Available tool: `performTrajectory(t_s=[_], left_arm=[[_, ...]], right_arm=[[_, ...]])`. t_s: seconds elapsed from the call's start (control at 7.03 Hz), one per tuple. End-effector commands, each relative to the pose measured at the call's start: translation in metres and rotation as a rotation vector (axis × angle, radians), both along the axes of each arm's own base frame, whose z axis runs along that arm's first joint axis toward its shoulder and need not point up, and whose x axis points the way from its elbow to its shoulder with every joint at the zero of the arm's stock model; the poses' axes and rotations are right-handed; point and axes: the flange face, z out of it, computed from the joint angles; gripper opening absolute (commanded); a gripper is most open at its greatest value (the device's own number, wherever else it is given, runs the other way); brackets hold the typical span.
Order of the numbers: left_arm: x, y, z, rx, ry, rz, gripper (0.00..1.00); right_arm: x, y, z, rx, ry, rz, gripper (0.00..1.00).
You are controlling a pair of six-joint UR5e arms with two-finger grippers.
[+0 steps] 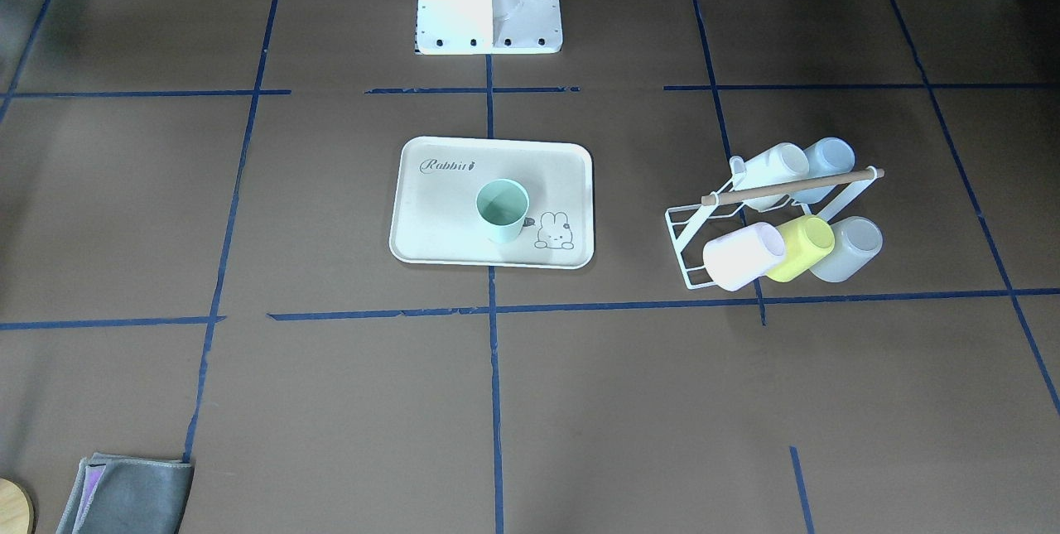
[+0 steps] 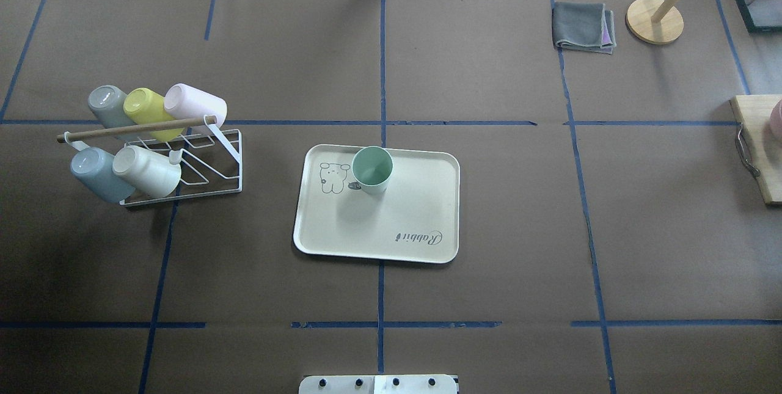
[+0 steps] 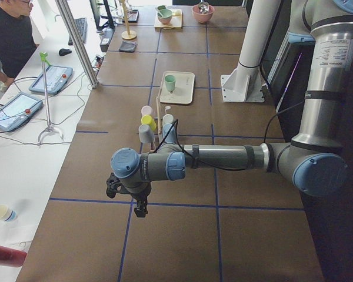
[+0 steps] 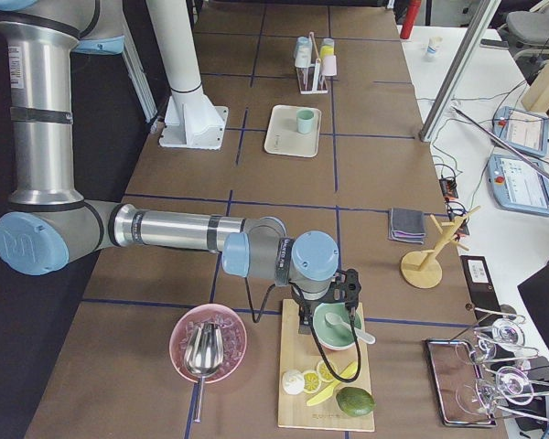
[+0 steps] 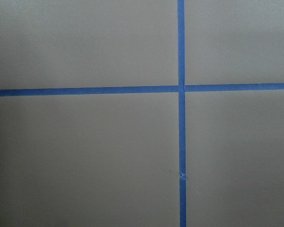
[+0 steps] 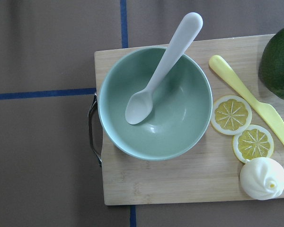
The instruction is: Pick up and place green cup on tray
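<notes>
Brown paper crossed by blue tape lines covers the worktop (image 2: 507,211). Near the middle of the overhead view the green cup (image 2: 372,169) stands upright, mouth up, on the tray (image 2: 391,223), toward its upper edge and just right of the bunny drawing. Nothing touches the cup. The "Rabbit" script sits in the tray's lower right corner in that view.

At the left of the overhead view, well apart from the tray, a white wire rack (image 2: 211,165) with a wooden rod (image 2: 134,129) carries five tilted cups: a grey cup (image 2: 109,105), a yellow-green cup (image 2: 146,110) and a pink cup (image 2: 194,107) in the upper row, a pale blue cup (image 2: 96,173) and a cream cup (image 2: 146,171) below. At the upper right lie a folded grey cloth (image 2: 583,26) and a round-based wooden stand (image 2: 655,20).

Both arms are far from the tray. The left gripper (image 3: 140,209) hangs over bare paper near a tape crossing in the lower left of the left side view. The right gripper (image 4: 305,320) hangs over a green bowl (image 6: 155,101) holding a white spoon (image 6: 161,71) on a wooden board (image 6: 180,184), beside lemon slices (image 6: 232,115), a yellow knife (image 6: 251,99) and an avocado (image 6: 278,61). I cannot tell how either gripper's jaws stand.
</notes>
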Motion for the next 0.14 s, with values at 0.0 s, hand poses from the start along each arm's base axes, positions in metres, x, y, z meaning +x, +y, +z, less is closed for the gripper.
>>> performTrajectory(t_s=[0.0], left_arm=[[0.0001,-0.0008,-0.0009,0.001,0.001,0.0,1.0]], right_arm=[[0.0001,-0.0003,0.0,0.002,0.002,0.0,1.0]])
